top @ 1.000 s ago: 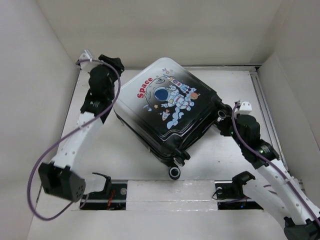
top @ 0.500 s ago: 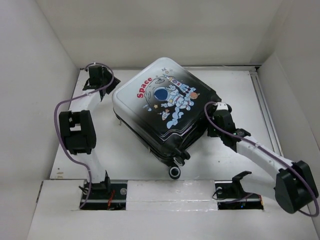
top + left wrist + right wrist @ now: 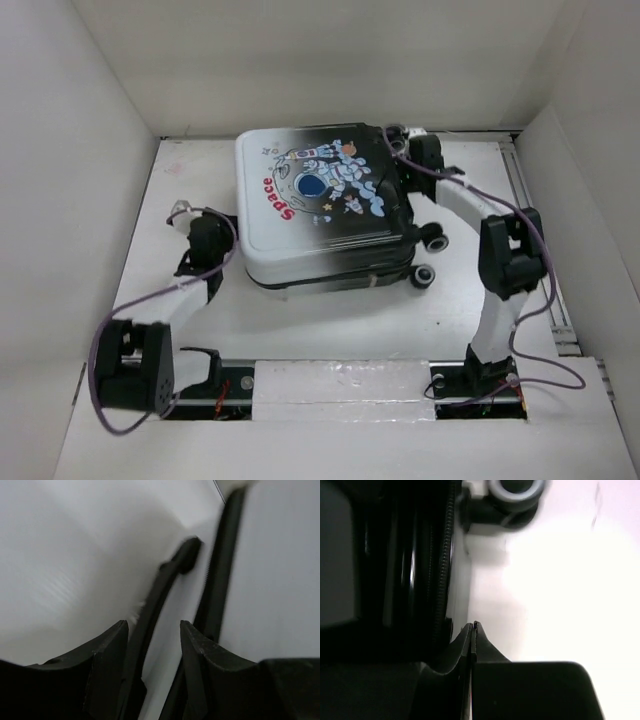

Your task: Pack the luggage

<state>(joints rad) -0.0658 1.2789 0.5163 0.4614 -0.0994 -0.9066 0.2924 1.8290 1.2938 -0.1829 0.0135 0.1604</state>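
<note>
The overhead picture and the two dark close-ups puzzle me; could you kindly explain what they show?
Two robot arms are bolted at the near edge of a table. The overhead camera sees both; each close-up comes from a camera on one wrist. A suitcase lies flat, astronaut print up. The left fingers stand apart at its left side, a slim black part running between them. The right fingers are shut on nothing, beside its black zip edge near a wheel.
</note>
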